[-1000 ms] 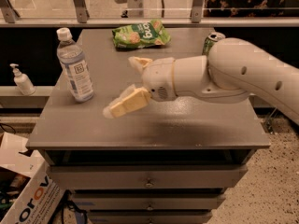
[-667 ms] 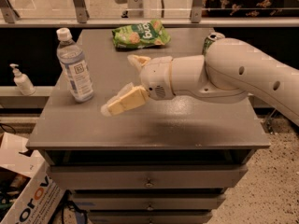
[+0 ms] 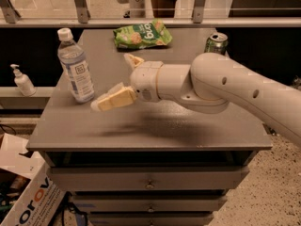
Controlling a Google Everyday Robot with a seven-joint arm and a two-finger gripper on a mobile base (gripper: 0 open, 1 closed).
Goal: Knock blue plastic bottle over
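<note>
The blue plastic bottle (image 3: pixel 76 67) stands upright near the left edge of the grey table (image 3: pixel 188 131). It is clear with a white cap and a pale label. My gripper (image 3: pixel 112 81) is open and empty, just right of the bottle at the height of its lower half. One cream finger (image 3: pixel 113 99) points left toward the bottle's base, with a small gap between them. The other finger (image 3: pixel 133 60) sits further back. The white arm reaches in from the right across the table.
A green snack bag (image 3: pixel 141 34) lies at the table's back middle. A green drink can (image 3: pixel 215 42) stands at the back right, behind the arm. A white pump bottle (image 3: pixel 21 80) stands on a ledge to the left. A cardboard box (image 3: pixel 23 192) is on the floor at lower left.
The gripper has moved a little to the left, closer to the bottle. The bottle still stands upright in the same place.
</note>
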